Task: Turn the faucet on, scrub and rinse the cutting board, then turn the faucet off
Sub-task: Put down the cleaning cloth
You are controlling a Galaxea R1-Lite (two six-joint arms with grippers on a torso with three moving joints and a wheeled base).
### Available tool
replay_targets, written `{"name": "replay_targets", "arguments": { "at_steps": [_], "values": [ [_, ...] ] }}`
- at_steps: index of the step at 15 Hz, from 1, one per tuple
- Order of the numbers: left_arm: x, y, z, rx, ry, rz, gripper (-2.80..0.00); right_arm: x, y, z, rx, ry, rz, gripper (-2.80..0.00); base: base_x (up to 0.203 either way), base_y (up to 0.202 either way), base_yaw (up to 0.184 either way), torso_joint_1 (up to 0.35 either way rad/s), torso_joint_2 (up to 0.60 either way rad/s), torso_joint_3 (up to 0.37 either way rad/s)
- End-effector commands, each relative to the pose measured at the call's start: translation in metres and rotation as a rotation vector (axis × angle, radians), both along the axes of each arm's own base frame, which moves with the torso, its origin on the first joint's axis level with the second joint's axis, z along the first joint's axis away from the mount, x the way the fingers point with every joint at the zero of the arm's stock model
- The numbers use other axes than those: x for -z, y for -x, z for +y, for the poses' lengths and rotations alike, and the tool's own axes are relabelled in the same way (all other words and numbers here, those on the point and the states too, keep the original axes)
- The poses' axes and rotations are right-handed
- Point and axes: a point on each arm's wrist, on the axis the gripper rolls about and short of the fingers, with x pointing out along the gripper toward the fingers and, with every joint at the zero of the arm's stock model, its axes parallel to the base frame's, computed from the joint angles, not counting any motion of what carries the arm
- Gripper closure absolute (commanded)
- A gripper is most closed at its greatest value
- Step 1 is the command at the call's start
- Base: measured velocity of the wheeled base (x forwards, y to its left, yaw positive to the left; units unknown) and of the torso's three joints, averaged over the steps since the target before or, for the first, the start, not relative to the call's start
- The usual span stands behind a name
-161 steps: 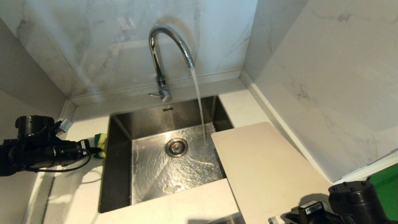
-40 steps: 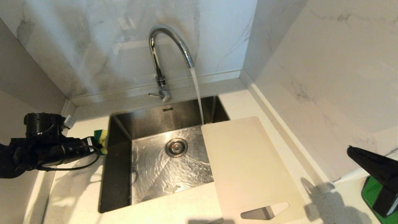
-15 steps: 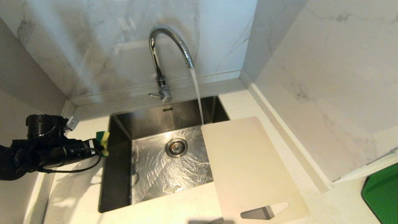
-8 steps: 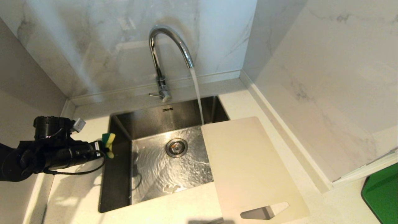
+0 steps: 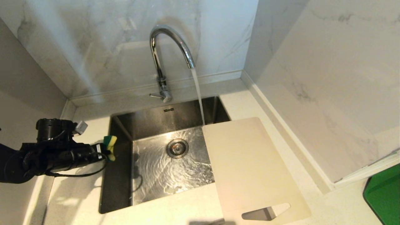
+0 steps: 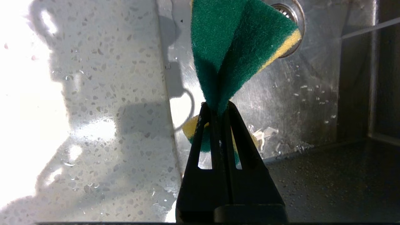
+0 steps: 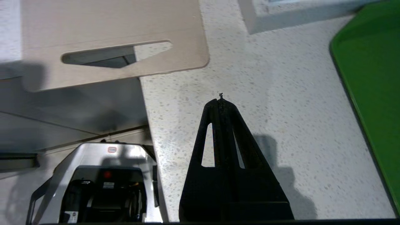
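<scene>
right tool [image 7: 221,101]: parked nearest the robot, over the table [image 7: 265,93] just off the board's handle end, jaws pressed together, carrying nothing.
cutting board [image 5: 250,168]: lying at 4 o'clock in the head view, handle slot toward the robot, far end overhanging the sink [image 5: 118,175], near end resting on the table.
left tool [image 6: 218,107]: hovering at 9 o'clock over the sink's left rim, clenched on the sponge [image 6: 231,53], which is folding in the grip.
faucet [image 5: 165,56]: standing at 12 o'clock, running; the stream is falling just past the board's far edge.
risk 1: board is sitting loose and half unsupported; scrub pressure on the overhang could be tipping or sliding it into the sink, I judge.
risk 2: sponge is pinched at its middle only; dragging on a wet board may be pulling it out.
risk 3: water hitting the board edge could be splashing onto the table.
count: 1 board, 1 sponge, 1 faucet, 1 sink, 2 tools.
</scene>
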Motion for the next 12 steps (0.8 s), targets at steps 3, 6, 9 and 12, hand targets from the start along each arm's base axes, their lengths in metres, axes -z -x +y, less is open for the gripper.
{"name": "replay_targets", "arguments": {
  "at_steps": [3,6,9,12],
  "values": [
    [0.005,-0.001,-0.001,0.004,0.002,0.014,0.0,0.001,0.003,0.0,-0.028,-0.01,-0.039,0.0,0.0,0.0,0.0,0.0,0.0,0.0],
    [0.003,-0.001,-0.003,0.007,-0.003,0.007,0.0,0.001,0.008,0.0,-0.046,-0.007,-0.105,0.0,0.0,0.0,0.0,0.0,0.0,0.0],
    [0.004,0.0,-0.002,0.005,-0.005,0.01,0.0,0.003,0.019,0.0,-0.052,-0.001,-0.243,0.0,0.0,0.0,0.0,0.0,0.0,0.0],
    [0.002,0.001,-0.002,0.01,-0.014,0.004,0.0,0.004,0.021,0.0,-0.048,-0.02,-0.271,0.0,0.0,0.0,0.0,0.0,0.0,0.0]
  ]
}}
